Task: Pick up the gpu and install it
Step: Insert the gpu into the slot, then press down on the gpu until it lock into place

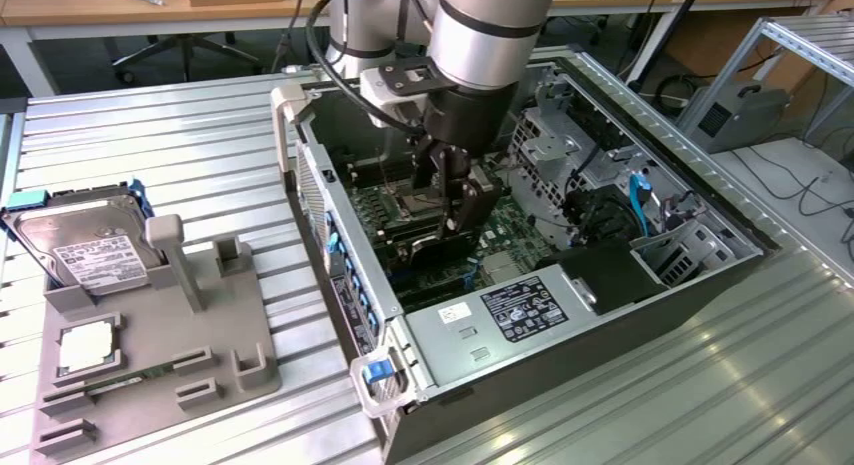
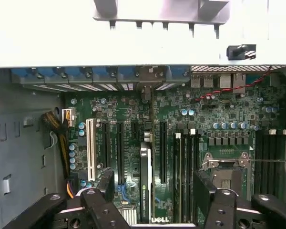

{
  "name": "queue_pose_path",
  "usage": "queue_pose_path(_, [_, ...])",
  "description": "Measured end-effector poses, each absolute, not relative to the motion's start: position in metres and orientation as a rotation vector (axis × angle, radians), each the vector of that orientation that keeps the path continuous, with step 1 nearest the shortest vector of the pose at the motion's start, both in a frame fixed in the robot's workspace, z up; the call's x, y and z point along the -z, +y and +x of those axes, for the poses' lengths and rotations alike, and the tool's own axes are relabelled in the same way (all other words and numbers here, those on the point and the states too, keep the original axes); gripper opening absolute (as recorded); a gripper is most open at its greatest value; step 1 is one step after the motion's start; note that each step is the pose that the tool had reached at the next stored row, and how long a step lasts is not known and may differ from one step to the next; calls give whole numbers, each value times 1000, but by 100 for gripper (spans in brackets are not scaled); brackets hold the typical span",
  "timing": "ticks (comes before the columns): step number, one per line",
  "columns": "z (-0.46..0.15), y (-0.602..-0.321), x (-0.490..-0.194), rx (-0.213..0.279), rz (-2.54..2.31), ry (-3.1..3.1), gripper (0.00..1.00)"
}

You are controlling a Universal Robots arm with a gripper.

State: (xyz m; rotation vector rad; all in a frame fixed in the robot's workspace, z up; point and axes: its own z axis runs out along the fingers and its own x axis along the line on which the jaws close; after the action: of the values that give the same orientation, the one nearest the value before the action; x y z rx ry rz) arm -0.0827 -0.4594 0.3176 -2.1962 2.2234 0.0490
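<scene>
The gpu (image 2: 145, 183) stands on edge in a motherboard slot inside the open computer case (image 1: 587, 385). I see it edge-on as a thin dark card, and its bracket end (image 2: 148, 83) meets the row of rear slot covers. My gripper (image 2: 155, 186) is open and straddles the card. One black finger (image 2: 107, 183) is on each side, and both fingers stand clear of the card. In the exterior view the gripper (image 1: 451, 190) reaches down into the middle of the case, over the motherboard.
On the exterior view's left, a grey fixture tray (image 1: 247, 340) holds a silver hard drive (image 1: 87, 250), a square chip (image 1: 87, 345) and a green memory stick (image 1: 127, 385). Near the fingers are a CPU socket (image 2: 226, 167), a white slot (image 2: 90, 148) and orange cables (image 2: 62, 140).
</scene>
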Motion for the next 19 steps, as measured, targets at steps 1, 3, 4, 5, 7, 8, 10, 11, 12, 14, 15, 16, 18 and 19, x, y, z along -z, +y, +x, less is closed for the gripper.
queue_pose_path(1, [-83,-459,-320,-48,-2197,2224,76])
queue_pose_path(3, [-83,-459,-324,-43,-2199,2226,76])
queue_pose_path(4, [-83,-459,-326,-41,-2200,2227,76])
queue_pose_path(5, [-83,-459,-327,-39,-2201,2228,76])
queue_pose_path(7, [-83,-459,-328,-38,-2201,2228,76])
queue_pose_path(8, [-83,-459,-328,-38,-2201,2228,76])
queue_pose_path(10, [-83,-459,-328,-38,-2201,2229,76])
queue_pose_path(11, [-83,-459,-328,-38,-2201,2229,76])
queue_pose_path(12, [-83,-459,-328,-38,-2201,2229,76])
queue_pose_path(14, [-83,-459,-328,-38,-2201,2229,76])
queue_pose_path(15, [-83,-459,-328,-38,-2201,2229,76])
queue_pose_path(16, [-83,-459,-328,-38,-2201,2229,76])
queue_pose_path(18, [-83,-459,-328,-38,-2201,2229,76])
queue_pose_path(19, [-83,-459,-328,-38,-2201,2229,76])
